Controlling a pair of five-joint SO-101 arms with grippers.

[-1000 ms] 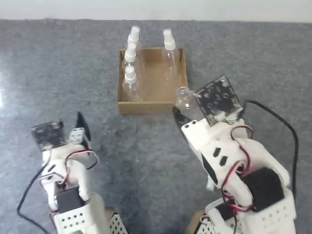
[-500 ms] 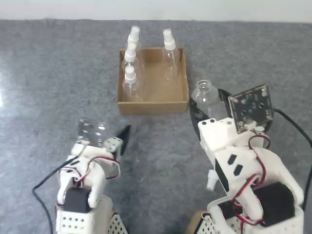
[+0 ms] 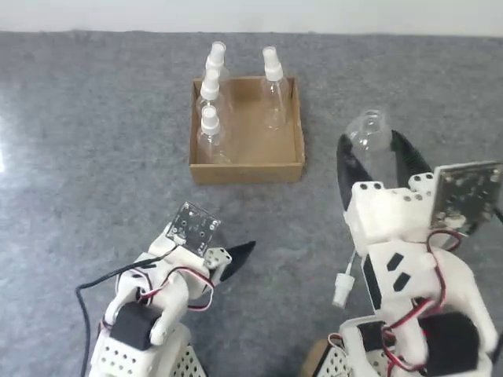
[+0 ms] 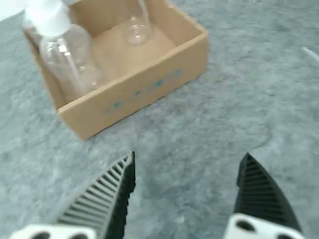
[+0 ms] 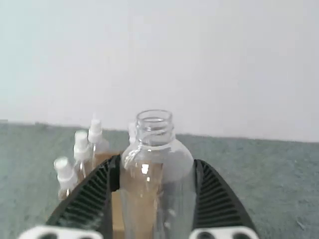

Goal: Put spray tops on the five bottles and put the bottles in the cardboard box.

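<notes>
My right gripper (image 3: 372,165) is shut on a clear bottle (image 3: 371,144) with no top, held upright to the right of the cardboard box (image 3: 245,169); the bottle (image 5: 153,169) stands between the black fingers (image 5: 89,199) in the right wrist view. Several capped bottles (image 3: 211,129) stand in the box, one more (image 3: 273,96) at its right side. A loose white spray top (image 3: 343,287) lies on the carpet beside the right arm's base. My left gripper (image 4: 187,174) hangs open above bare carpet in front of the box (image 4: 144,84).
Grey carpet (image 3: 94,141) covers the whole table, with free room left of the box and between the two arms. A pale wall (image 3: 251,14) borders the far edge.
The right arm has swung to the right and away from the box with the bottle. The left arm has turned right, its gripper now pointing toward the middle of the carpet.
</notes>
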